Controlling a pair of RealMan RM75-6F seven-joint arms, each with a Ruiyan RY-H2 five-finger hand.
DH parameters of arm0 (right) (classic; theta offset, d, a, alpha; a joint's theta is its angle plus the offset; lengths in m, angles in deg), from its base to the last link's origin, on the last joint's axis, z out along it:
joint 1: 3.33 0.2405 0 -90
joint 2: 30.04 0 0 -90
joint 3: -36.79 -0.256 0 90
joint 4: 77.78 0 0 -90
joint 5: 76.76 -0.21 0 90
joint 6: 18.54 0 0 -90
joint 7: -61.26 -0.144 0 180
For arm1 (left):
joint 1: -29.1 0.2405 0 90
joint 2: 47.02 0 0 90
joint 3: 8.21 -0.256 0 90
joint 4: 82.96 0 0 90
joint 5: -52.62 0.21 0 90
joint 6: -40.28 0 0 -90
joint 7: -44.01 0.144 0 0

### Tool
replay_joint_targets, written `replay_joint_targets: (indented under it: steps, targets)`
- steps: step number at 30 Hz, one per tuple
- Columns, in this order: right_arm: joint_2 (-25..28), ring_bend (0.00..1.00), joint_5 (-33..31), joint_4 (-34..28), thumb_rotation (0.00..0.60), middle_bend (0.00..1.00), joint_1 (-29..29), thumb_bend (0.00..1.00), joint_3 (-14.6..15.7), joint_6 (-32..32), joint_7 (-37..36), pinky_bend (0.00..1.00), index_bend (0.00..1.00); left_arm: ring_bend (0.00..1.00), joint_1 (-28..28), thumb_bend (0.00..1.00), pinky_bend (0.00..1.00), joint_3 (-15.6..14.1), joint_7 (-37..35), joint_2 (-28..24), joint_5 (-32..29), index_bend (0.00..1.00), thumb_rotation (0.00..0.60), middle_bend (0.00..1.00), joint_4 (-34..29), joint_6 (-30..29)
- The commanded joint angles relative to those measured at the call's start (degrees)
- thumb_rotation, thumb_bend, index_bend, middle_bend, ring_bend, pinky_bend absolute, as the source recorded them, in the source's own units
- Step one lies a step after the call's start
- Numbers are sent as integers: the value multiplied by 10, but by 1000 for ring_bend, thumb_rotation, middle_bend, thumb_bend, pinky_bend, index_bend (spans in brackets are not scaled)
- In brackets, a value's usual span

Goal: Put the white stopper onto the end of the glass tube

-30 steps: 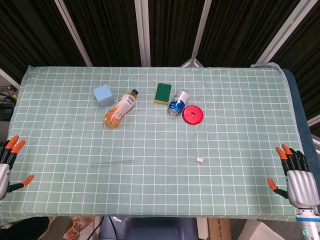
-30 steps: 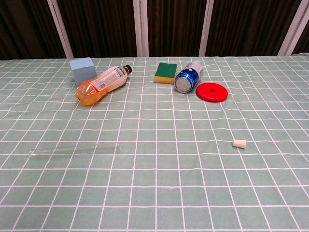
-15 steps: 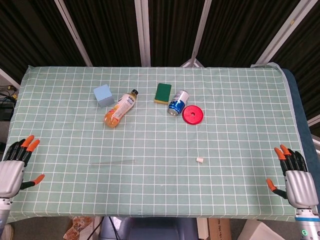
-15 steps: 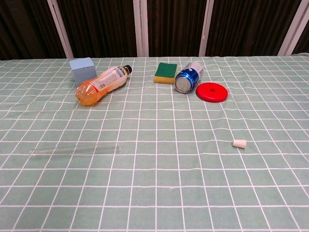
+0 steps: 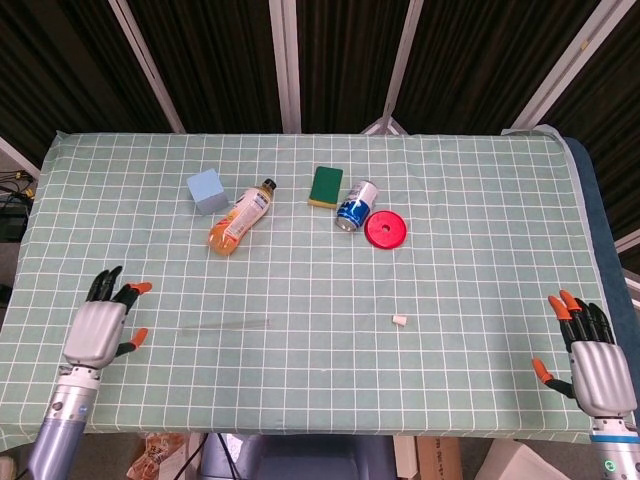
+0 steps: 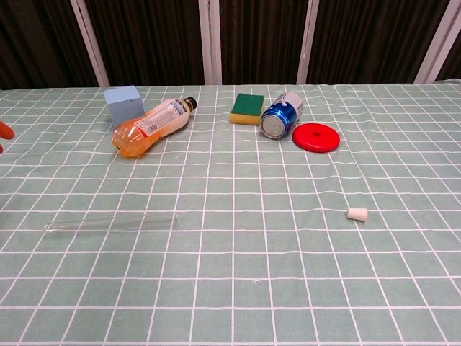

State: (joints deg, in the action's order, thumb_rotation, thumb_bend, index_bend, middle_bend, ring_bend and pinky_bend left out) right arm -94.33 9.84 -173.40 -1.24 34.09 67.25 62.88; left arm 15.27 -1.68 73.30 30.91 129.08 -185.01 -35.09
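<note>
One white stopper [image 6: 357,213] lying loose on green checked tablecloth [image 5: 480,230], right of centre. Glass tube [image 6: 112,223] lying flat, well apart to left, touching nothing. Left hand [image 5: 103,323] hovering just beside tube's left end, fingers spread, holding nothing. Right hand [image 5: 590,357] sitting at near right table edge, fingers apart, empty. Behind: orange drink bottle [image 6: 150,127] lying beside blue cube [image 6: 122,104], green sponge [image 6: 248,108], blue can [image 6: 280,115] on its side, red lid [image 6: 315,136].

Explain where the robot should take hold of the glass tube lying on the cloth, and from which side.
Grip the glass tube near its middle, from above, fingers either side. It lies flat, thin and round, so it may roll. That leaves the end nearer the white stopper free. The left hand is open and nearest.
</note>
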Motion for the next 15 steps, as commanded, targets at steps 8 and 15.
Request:
replay_joint_targets:
  steps: [8, 15]
  targets:
    - [2, 0, 4, 0, 600, 0, 2, 310, 2, -3, -7, 0, 0, 46, -47, 361, 0, 12, 141, 122, -91, 332, 600, 415, 15, 12]
    - [3, 0, 3, -1, 600, 0, 2, 310, 2, -5, -12, 0, 0, 47, -61, 361, 0, 17, 181, 173, -125, 356, 600, 429, 40, 1]
